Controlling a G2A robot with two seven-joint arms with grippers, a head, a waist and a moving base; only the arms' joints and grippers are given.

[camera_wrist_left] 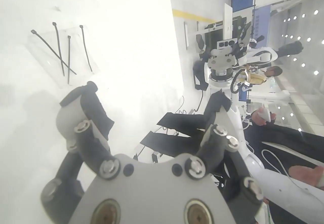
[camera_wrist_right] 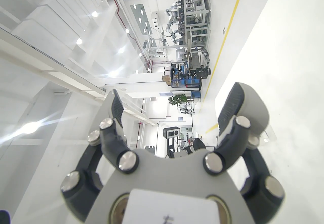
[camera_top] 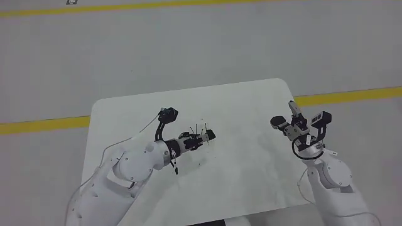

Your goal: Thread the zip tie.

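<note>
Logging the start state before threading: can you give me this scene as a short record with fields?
Table: white, rounded corners
Zip ties: four, black, loose on a clear sheet, some crossing
Left gripper: open, empty, close to the ties
Right gripper: open, empty, by the table's edge, away from the ties
Threading: not begun

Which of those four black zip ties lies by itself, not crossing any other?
The thin black plastic zip tie at the row's end, farthest from the slanted tie. That slanted tie crosses the middle two; this one touches none.
</note>
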